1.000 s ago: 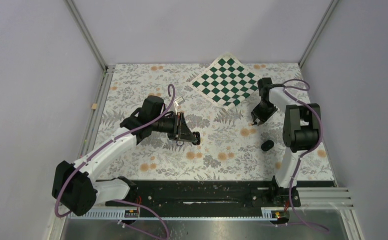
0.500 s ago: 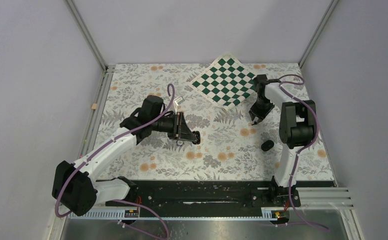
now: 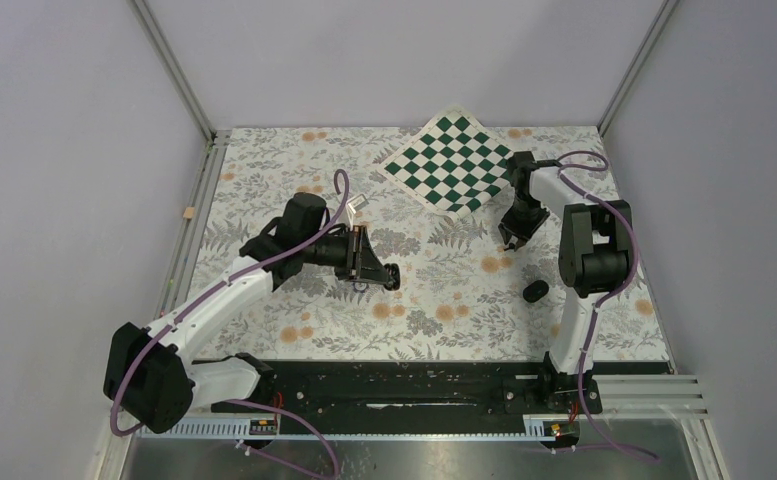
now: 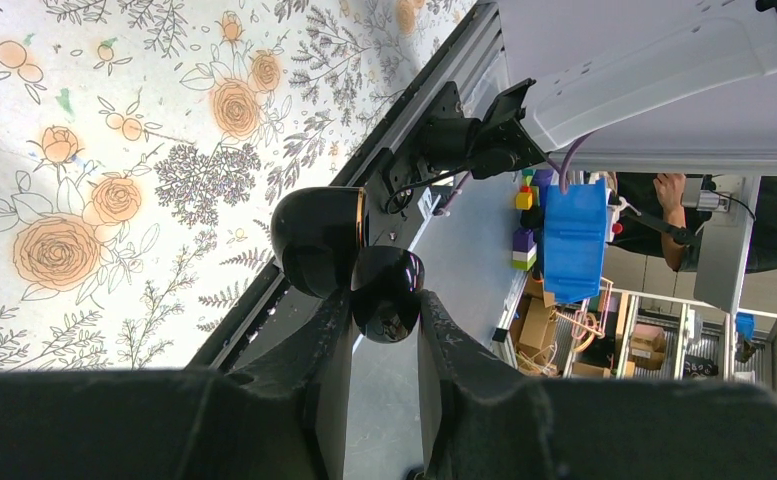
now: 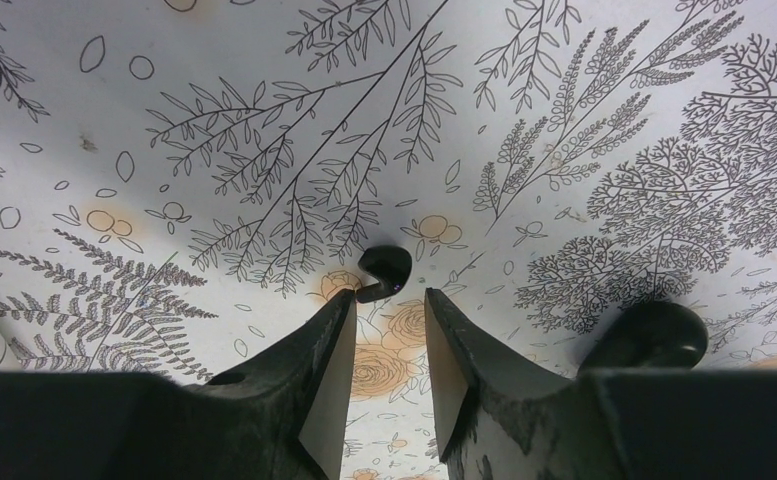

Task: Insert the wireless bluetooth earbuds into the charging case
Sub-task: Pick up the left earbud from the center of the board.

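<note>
Your charging case (image 4: 319,238) is glossy black, made of two rounded, pebble-like shells side by side, with a thin gold-coloured band along the rim of the larger one. It sits up in the left gripper (image 4: 384,298), off the floral cloth (image 3: 294,170). The two dark, matte fingers are clamped tight on the smaller shell, and the larger shell sticks out past the fingertips. Both shells mirror the room, so the surface reads as hard and polished.

One of the wireless bluetooth earbuds (image 5: 386,268) lies flat on the cloth, well to the right of the case. It is a tiny shiny black bud with a curled, comma-like outline. You have the right gripper (image 5: 389,295) pointing down at it. Its wedge-shaped fingers stand apart with nothing between them, and the bud lies just beyond the tips, close to one of them.

A dark rounded lump (image 5: 649,335) rests on the cloth nearby; you cannot tell what it is. The cloth is pale, printed with grey ferns and orange roses. A green-and-white checkered square (image 3: 454,165) lies at the far edge.
</note>
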Controlling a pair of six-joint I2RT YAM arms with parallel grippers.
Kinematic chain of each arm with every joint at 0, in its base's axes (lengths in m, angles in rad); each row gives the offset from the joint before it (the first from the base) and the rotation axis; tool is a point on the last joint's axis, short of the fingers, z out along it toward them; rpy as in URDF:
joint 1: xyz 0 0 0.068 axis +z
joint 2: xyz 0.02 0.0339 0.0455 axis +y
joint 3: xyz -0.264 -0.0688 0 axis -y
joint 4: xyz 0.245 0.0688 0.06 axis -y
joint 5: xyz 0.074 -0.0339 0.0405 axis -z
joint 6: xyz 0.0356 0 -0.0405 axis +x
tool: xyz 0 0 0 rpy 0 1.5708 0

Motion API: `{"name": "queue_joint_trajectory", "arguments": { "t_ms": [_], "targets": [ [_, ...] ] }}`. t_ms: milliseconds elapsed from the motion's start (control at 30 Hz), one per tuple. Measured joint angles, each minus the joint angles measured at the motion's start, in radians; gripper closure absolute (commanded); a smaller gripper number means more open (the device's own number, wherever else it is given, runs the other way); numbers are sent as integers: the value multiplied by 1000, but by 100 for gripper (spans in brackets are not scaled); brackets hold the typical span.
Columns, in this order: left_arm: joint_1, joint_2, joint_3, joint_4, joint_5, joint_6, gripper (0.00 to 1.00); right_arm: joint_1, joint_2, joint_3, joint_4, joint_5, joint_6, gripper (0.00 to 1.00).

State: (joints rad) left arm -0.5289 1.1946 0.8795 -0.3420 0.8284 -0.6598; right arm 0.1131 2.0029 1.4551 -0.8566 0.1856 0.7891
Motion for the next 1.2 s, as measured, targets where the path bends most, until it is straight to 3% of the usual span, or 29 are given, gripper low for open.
{"name": "queue_joint_trajectory", "arguments": {
  "t_ms": [567, 733, 900, 1100, 1200],
  "targets": [
    [5, -3, -6, 0, 6, 0, 100, 13, 0, 0, -11, -11, -35, 61],
    [7, -3, -6, -1, 8, 0, 100, 35, -21, -43, 34, -76, -93, 53],
    [11, -3, -6, -7, 10, 6, 100, 37, -161, -114, 49, -66, -110, 46],
    [13, 2, -6, -10, 19, 9, 100, -43, -407, -343, 309, -202, 14, 47],
    [13, 2, -6, -16, 21, 14, 100, -72, -424, -481, 456, -250, 121, 51]
  ]
}}
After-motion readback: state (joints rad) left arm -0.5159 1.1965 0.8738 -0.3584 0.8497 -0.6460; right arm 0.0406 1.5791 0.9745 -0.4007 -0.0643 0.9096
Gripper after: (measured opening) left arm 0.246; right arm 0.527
